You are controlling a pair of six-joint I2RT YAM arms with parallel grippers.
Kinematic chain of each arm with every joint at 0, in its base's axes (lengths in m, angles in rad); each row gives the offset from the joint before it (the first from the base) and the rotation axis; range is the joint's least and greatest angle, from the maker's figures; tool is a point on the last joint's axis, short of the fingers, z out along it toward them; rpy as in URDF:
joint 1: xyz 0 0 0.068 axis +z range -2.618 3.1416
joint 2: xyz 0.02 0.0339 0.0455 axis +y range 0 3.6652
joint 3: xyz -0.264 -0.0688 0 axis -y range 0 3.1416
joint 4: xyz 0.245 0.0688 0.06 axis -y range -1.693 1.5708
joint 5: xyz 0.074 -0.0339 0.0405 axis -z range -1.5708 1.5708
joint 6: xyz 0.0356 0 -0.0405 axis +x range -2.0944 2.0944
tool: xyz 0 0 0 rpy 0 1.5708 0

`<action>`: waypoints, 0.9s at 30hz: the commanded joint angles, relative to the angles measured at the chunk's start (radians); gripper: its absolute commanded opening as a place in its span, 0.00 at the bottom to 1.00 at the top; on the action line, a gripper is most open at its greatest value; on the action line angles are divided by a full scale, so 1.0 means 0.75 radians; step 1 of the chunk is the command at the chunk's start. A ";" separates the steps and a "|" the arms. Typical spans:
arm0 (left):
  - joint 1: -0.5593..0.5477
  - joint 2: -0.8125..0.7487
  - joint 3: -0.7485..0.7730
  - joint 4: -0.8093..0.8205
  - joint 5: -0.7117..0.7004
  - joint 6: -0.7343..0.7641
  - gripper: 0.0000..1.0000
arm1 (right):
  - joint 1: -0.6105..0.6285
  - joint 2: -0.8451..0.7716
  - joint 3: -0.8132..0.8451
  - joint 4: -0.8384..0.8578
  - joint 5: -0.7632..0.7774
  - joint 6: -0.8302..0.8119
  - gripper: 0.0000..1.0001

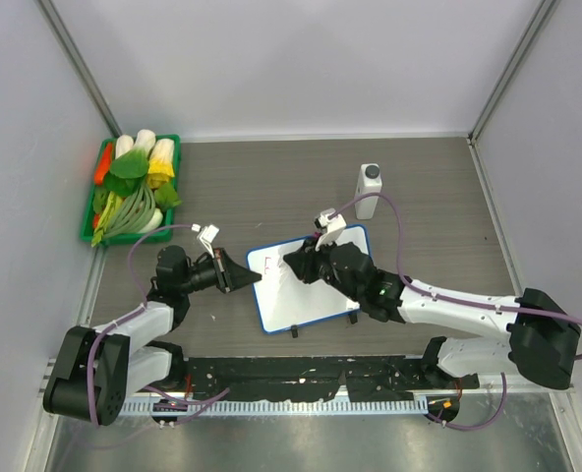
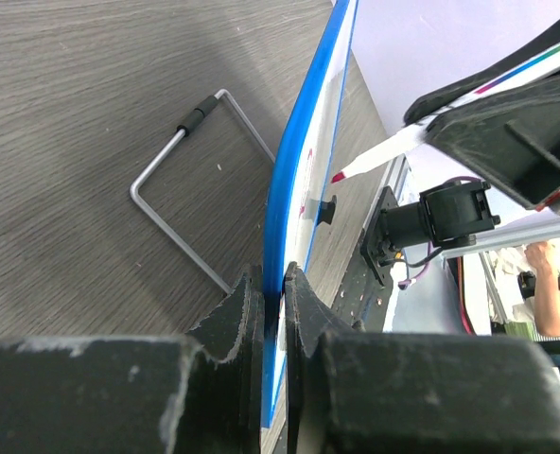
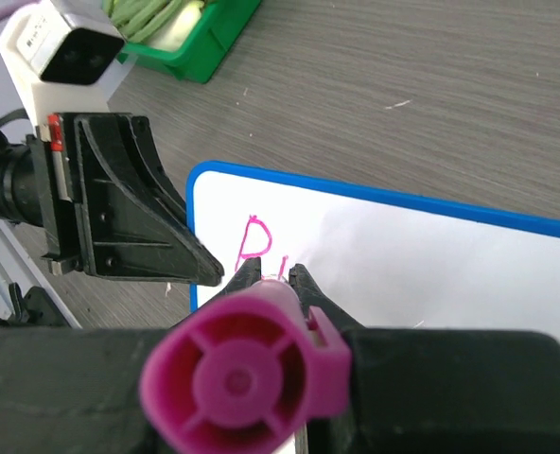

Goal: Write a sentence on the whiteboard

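The whiteboard (image 1: 316, 295), white with a blue rim, is propped up at a tilt between the arms. My left gripper (image 1: 244, 279) is shut on its left edge; the left wrist view shows the blue rim (image 2: 294, 189) pinched between the jaws. My right gripper (image 1: 293, 264) is shut on a pink marker (image 3: 247, 378), with the tip just clear of the board's upper left. The tip (image 2: 341, 176) also shows in the left wrist view. The sentence (image 3: 253, 238) reads only a pink "P" and a short stroke beside it.
A white bottle with a grey cap (image 1: 369, 191) stands behind the board. A green bin of vegetables (image 1: 132, 187) sits at the far left. A bent wire stand (image 2: 190, 175) lies on the table under the board's left side.
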 commanded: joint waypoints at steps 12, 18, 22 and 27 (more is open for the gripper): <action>0.003 -0.019 -0.014 0.002 -0.041 0.050 0.00 | -0.003 0.070 0.173 0.031 0.062 -0.063 0.01; 0.003 -0.019 -0.014 0.000 -0.037 0.050 0.00 | -0.003 0.107 0.196 0.047 0.060 -0.063 0.01; 0.003 -0.019 -0.016 0.000 -0.039 0.052 0.00 | -0.003 0.091 0.188 0.033 0.082 -0.065 0.01; 0.003 -0.015 -0.012 0.000 -0.035 0.052 0.00 | -0.003 0.093 0.173 0.018 0.095 -0.071 0.01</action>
